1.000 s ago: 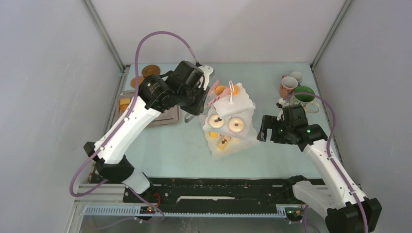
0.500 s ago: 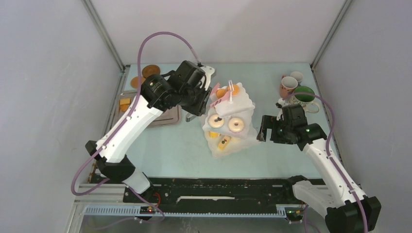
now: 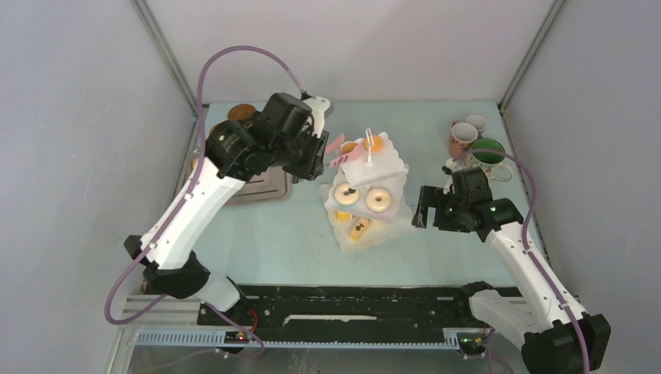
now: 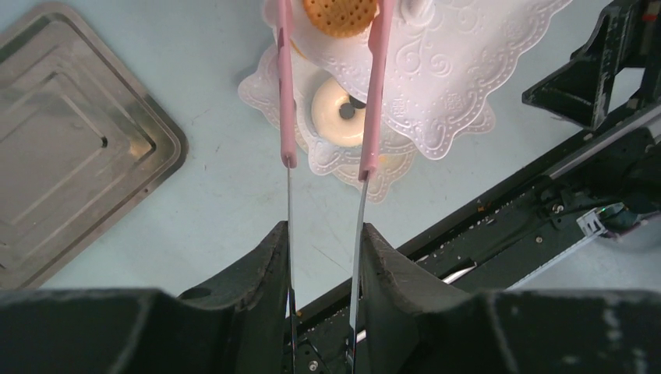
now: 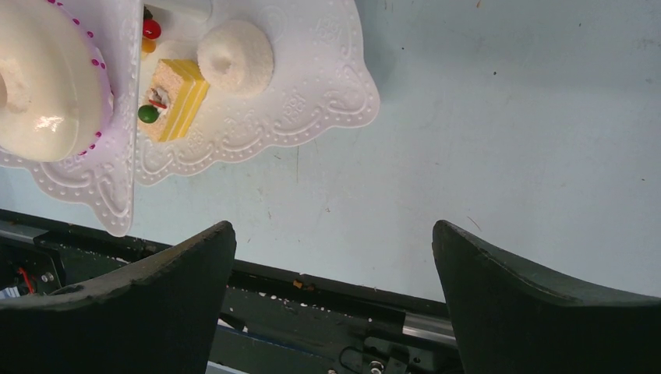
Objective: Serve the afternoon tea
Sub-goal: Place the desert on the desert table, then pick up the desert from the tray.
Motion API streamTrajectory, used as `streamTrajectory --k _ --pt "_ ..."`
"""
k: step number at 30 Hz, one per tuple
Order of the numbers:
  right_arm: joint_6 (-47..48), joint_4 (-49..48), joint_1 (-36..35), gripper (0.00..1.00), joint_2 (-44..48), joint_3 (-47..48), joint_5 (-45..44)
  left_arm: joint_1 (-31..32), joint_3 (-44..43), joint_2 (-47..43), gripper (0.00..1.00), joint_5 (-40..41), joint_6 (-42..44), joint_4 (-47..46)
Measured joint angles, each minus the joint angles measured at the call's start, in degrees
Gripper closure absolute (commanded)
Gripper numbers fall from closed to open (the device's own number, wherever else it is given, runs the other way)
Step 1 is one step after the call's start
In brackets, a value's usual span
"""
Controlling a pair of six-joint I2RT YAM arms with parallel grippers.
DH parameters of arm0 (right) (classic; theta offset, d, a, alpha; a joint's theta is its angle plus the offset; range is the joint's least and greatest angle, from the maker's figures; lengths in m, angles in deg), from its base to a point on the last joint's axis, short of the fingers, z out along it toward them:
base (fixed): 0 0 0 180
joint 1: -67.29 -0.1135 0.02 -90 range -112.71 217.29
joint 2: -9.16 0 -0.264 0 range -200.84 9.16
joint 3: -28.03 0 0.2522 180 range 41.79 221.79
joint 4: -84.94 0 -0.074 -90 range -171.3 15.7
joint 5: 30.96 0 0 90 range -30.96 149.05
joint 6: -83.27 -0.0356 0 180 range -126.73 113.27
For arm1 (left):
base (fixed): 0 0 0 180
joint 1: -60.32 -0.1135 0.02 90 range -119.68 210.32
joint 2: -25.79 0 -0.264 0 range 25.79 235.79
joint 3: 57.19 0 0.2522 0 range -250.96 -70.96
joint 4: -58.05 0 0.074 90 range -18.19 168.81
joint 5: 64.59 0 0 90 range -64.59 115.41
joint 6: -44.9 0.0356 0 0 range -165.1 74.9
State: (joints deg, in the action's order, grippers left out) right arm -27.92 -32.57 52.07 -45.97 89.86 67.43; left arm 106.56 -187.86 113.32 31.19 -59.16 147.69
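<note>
Tongs [image 4: 374,93], pink-tipped, flank a round scalloped biscuit [image 4: 339,13].

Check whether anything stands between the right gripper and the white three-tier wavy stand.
Nothing visible does. Only bare pale blue table lies between the open right gripper and the white three-tier wavy stand. The pink-tipped metal tongs are up at its top tier.

left tool [image 4: 323,238] clamped narrow, right tool [image 5: 334,234] spread wide
</note>
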Motion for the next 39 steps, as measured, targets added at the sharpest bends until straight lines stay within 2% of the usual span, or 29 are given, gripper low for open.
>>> streamTrajectory --k 11,17,24,28,31,35,39 --pt "0.0 -0.02 -0.04 0.01 0.0 -0.26 0.33 -3.43 4.81 -7.58 0.65 -0.96 -0.48 -2.34" --pt "0.0 0.0 -0.07 0.01 0.0 -0.26 0.42 -6.88 7.63 -9.92 0.63 3.5 -3.67 -4.85" --pt "-0.02 -0.02 -0.42 0.0 0.02 -0.26 0.17 -27.02 18.86 -20.13 0.6 11.19 -10.67 -7.54" --pt "-0.09 -0.02 -1.86 0.0 0.46 -0.37 -0.26 -36.17 27.26 -21.64 0.59 13.35 -11.47 -9.75" --pt "-0.09 -0.02 -2.32 0.0 0.57 -0.39 -0.26 -42.66 31.91 -18.82 0.59 13.6 -11.41 -12.15" --pt "-0.09 -0.02 -2.34 0.0 0.39 -0.48 -0.26 -50.9 36.89 -9.33 0.6 13.38 -11.3 -17.33" --pt "-0.07 -0.02 -2.34 0.0 -0.68 -0.48 -0.26 -57.48 37.66 -1.16 0.62 11.96 -10.38 -20.85"
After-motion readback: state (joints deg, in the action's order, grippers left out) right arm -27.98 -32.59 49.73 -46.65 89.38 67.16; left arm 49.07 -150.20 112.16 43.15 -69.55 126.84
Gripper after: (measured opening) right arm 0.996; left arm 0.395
